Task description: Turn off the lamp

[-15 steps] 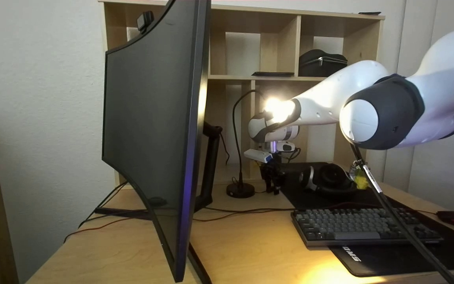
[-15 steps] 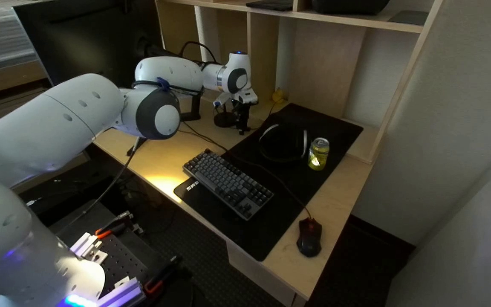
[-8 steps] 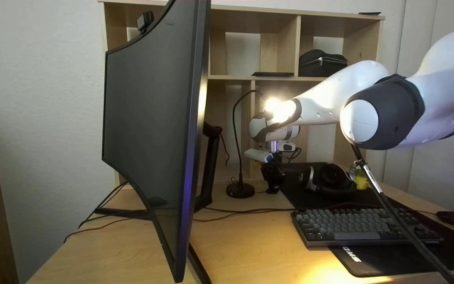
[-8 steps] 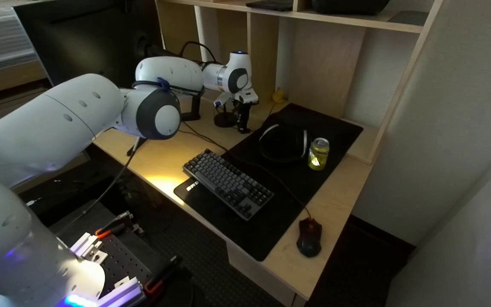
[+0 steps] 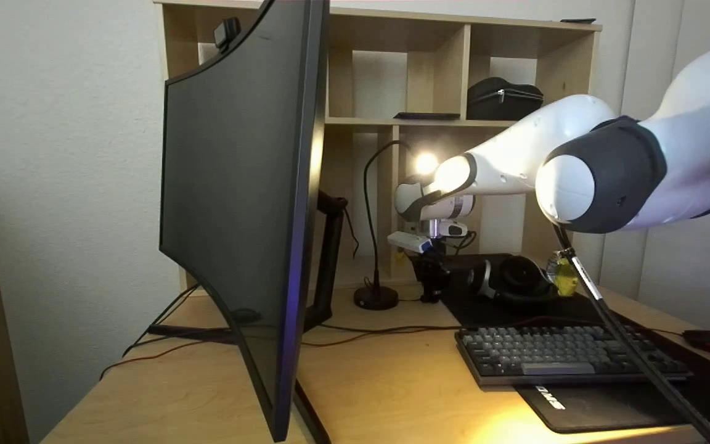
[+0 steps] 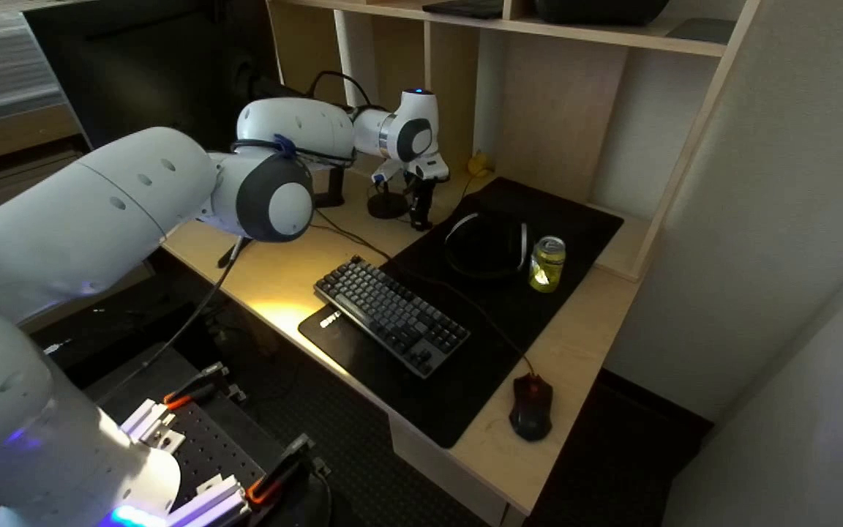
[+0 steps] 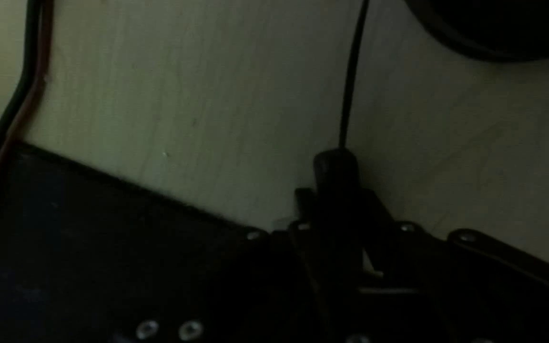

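The slim black lamp [image 5: 367, 203] stands beside the shelf back, its head lit [image 5: 426, 163]. Its round base shows in both exterior views [image 6: 386, 206] and at the top right of the wrist view [image 7: 498, 35]. My gripper [image 7: 336, 202] is low over the desk, beside the base, in both exterior views [image 5: 431, 295] [image 6: 421, 219]. In the dark wrist view its fingers are shut on a small dark block [image 7: 335, 164] on a thin cord [image 7: 350, 76], which looks like an inline switch. The block's lower part is lost in shadow between the fingers.
A large monitor [image 5: 238, 185] stands beside the lamp. Headphones [image 5: 518, 280], a keyboard [image 5: 552, 351] and a yellow can [image 6: 547, 263] are on the black mat [image 6: 421, 402]. A mouse [image 6: 531, 408] lies by the desk's edge. Cables [image 7: 22, 100] run across the desk.
The fingers, apart one second ago, have come together. Since then the arm and gripper have shifted slightly away from the lamp base. The lamp stays lit and in place.
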Available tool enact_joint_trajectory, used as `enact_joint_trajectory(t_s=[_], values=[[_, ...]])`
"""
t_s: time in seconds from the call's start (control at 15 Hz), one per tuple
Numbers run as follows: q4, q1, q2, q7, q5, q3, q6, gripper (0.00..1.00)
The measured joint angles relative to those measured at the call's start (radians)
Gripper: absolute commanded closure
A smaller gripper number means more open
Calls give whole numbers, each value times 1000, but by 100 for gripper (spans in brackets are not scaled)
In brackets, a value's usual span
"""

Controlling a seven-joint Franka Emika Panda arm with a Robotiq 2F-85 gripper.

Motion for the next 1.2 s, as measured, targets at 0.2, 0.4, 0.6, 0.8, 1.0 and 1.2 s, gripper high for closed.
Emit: enact_joint_trajectory(t_s=[0.2,0.4,0.6,0.8,1.0,1.2], values=[[0,-12,0,4,0,0,-2,19],[0,-13,0,4,-1,0,-1,45],[0,-10,0,4,-1,0,-1,6],[0,-6,0,3,-1,1,-1,0],[1,3,0,0,-1,9,0,0],[2,13,0,0,-1,24,1,0]])
